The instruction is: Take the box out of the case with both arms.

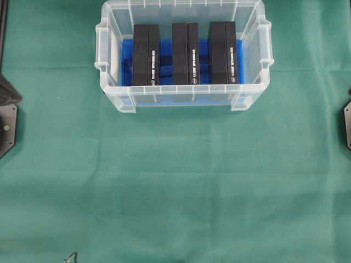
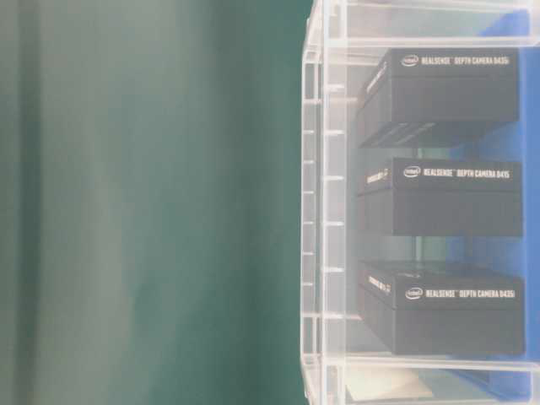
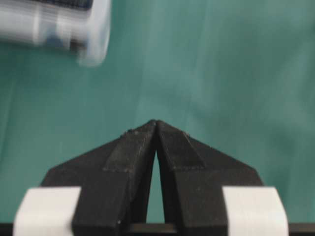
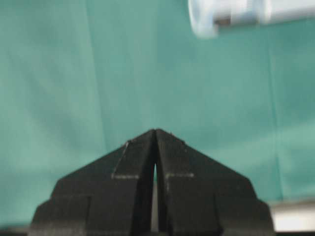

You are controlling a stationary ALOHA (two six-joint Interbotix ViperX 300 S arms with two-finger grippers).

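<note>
Boxes: three black ones stand on edge in the case, side by side on its blue lining. Left box, middle box, right box; long axes run front to back in the overhead view. Table-level view reads "Intel RealSense Depth Camera D435i" twice, "D415" on the middle one. Case sits far-centre on green cloth. Left gripper clenched, empty, above cloth; right gripper likewise.
</note>
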